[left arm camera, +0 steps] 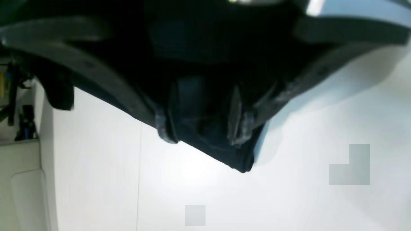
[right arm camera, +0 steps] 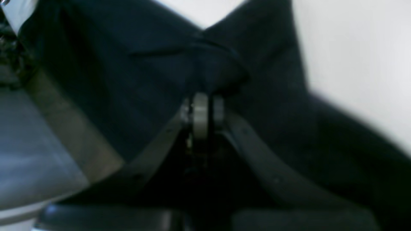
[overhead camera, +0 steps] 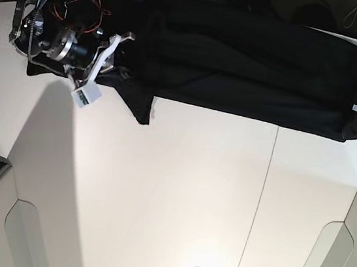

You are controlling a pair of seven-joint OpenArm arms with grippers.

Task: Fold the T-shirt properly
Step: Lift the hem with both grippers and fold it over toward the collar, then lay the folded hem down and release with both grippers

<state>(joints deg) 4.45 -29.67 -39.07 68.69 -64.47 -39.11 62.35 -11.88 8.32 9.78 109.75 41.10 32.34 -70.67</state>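
While the T-shirt (overhead camera: 252, 71) lies across the table (overhead camera: 177, 192) from nine to three o'clock, the right gripper (right arm camera: 201, 110) is pinched tight on its cloth and the left gripper (left arm camera: 202, 128) is part open at a corner, holding nothing. To fold well, I judge the right gripper should lay down its small fold and let go.
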